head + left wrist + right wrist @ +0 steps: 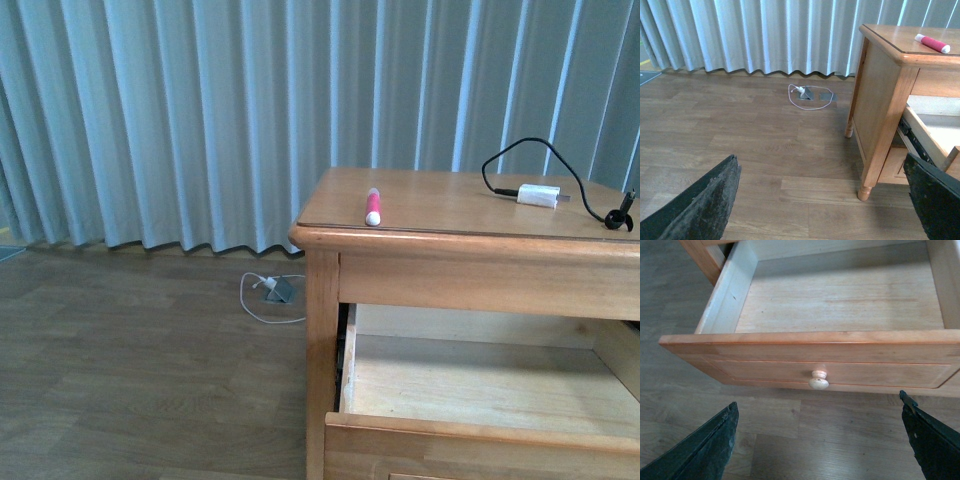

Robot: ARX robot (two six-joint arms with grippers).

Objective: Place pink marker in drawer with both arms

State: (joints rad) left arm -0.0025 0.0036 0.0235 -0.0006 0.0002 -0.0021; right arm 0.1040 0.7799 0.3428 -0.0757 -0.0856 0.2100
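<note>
The robot's left hand (820,160) and right hand (817,400) each appear as two matte black, wedge-shaped fingers (705,205) with a rough, grainy surface, the right hand's pair faintly green-tinged, one tip notched.

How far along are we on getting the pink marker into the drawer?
Done: the drawer stands pulled open, with nothing visible inside.
In hand: nothing. The left gripper and right gripper are both open and hold nothing.
Left: the pink marker lies on the cabinet top near its front edge. It has to be picked up and put into the drawer.
</note>
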